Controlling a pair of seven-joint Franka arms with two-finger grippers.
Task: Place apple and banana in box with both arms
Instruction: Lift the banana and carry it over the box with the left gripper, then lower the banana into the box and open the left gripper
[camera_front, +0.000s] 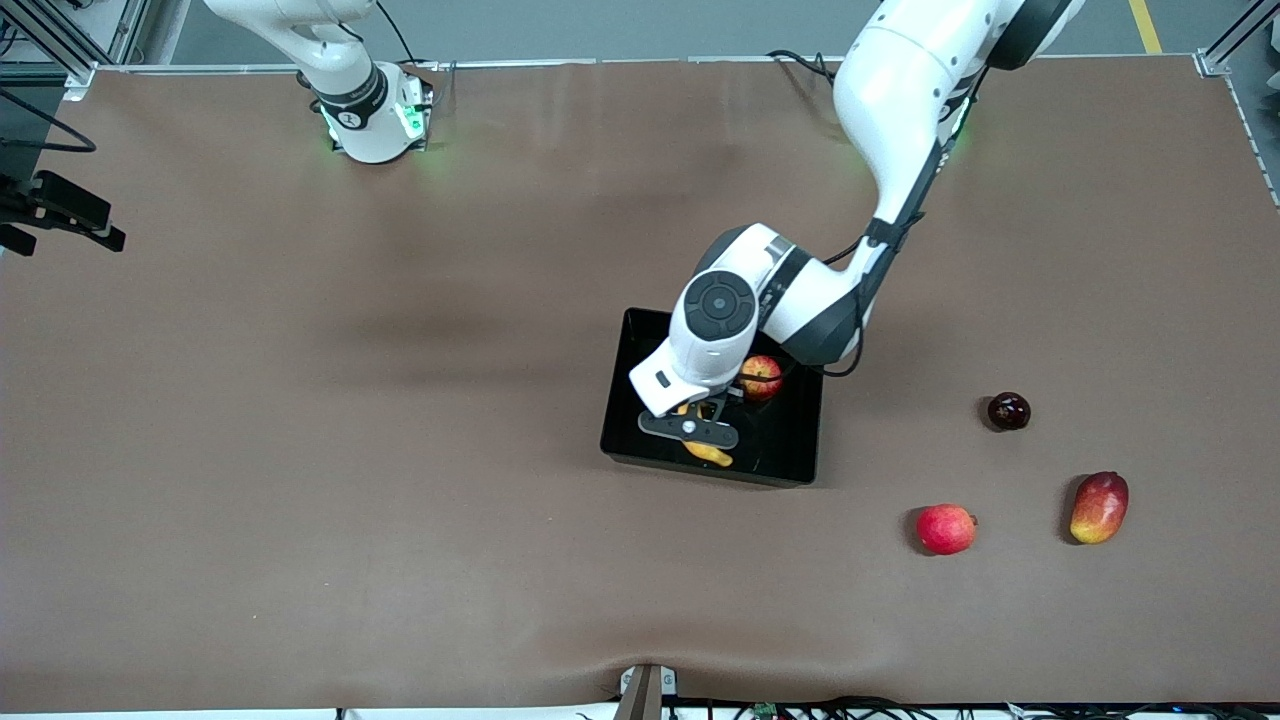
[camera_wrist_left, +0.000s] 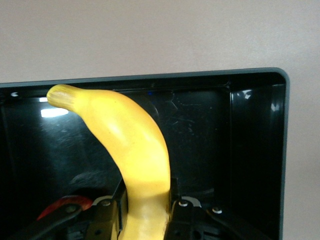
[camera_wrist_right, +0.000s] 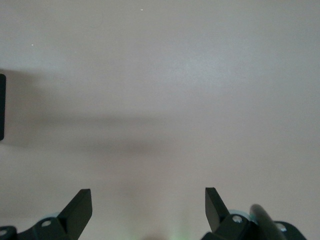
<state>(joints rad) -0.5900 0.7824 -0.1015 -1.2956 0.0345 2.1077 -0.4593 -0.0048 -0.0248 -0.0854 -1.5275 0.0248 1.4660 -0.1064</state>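
Box (camera_front: 640, 330) crowded by left arm (camera_front: 800, 300), banana (camera_wrist_left: 135, 150), apple (camera_front: 762, 377); open table (camera_front: 300, 450) around.

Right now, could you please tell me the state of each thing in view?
banana: held in the left gripper, above the box floor
apple: resting in the box
left gripper: jaws shut on the banana
right gripper: jaws open, empty, over bare table
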